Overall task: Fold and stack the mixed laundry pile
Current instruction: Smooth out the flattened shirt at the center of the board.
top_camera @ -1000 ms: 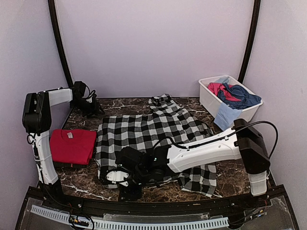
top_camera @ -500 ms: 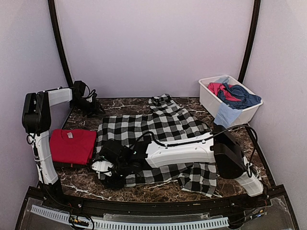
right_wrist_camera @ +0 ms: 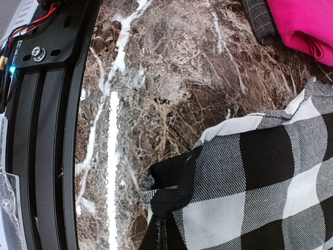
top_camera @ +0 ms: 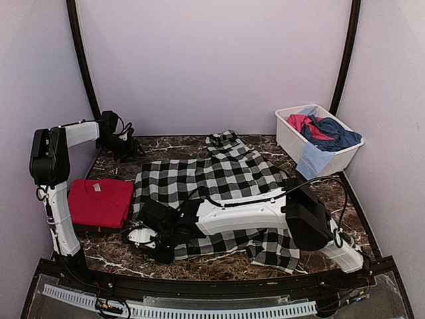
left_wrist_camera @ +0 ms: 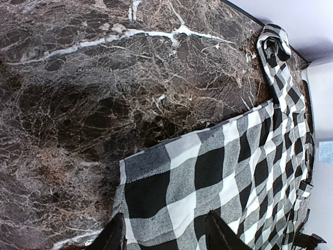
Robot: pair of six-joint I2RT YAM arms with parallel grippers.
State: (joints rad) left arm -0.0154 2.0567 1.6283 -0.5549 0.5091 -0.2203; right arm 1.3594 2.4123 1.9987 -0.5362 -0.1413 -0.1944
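A black-and-white checked garment (top_camera: pixel 212 183) lies spread over the middle of the table. My right gripper (top_camera: pixel 143 239) is down at its near left corner and shut on it; in the right wrist view that corner (right_wrist_camera: pixel 177 192) is bunched and pinched at my right gripper (right_wrist_camera: pixel 165 240). My left gripper (top_camera: pixel 123 143) hovers at the back left, open, its fingers (left_wrist_camera: pixel 112 237) apart over the garment's far left corner (left_wrist_camera: pixel 156 177), which lies flat. A folded red tee (top_camera: pixel 99 201) rests at the left. The rest of the laundry pile (top_camera: pixel 322 129), pink, navy and light blue, is in the tub.
The white plastic tub (top_camera: pixel 289 141) stands at the back right, with a light blue piece hanging over its front wall. A dark folded piece (right_wrist_camera: pixel 258 20) lies under the red tee (right_wrist_camera: pixel 304 23). The black frame rail (top_camera: pixel 199 286) runs along the near edge, close to my right gripper.
My right arm has swung left along the front edge to the checked garment's near left corner and its jaws have shut on the cloth. The left arm has hardly moved.
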